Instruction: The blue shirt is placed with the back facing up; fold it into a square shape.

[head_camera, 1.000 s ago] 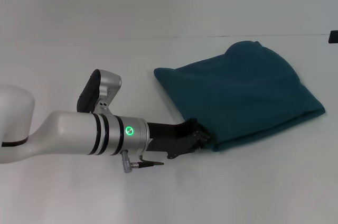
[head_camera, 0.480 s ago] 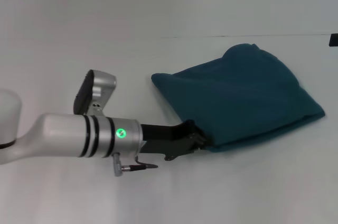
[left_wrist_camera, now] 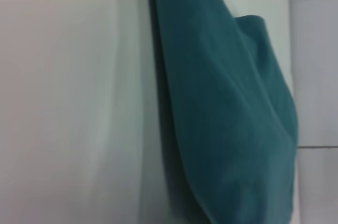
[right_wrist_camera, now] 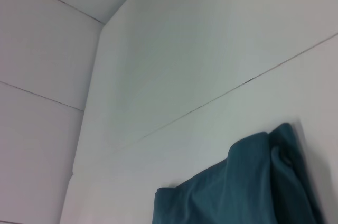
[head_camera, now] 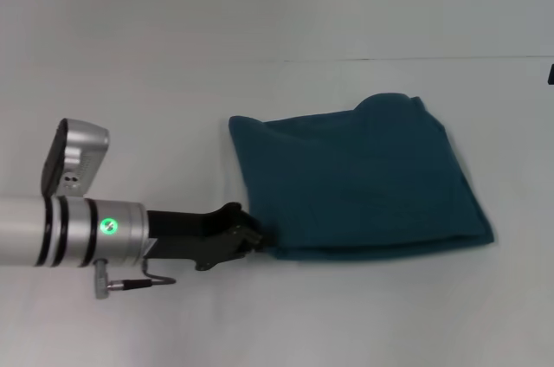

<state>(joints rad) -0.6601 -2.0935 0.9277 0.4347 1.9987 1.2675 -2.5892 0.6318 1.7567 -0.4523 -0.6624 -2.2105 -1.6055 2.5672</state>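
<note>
Now | left tool (head_camera: 256,240) clamped on folded blue shirt (head_camera: 363,181) corner | table (head_camera: 260,21)

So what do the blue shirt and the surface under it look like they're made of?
The blue shirt looks like soft matte knit cloth: it sags in rounded folds and gives no shine. The table seems a smooth, hard, white matte board, possibly laminate, with a thin dark seam across it. The left gripper sits at the shirt's near corner.
</note>
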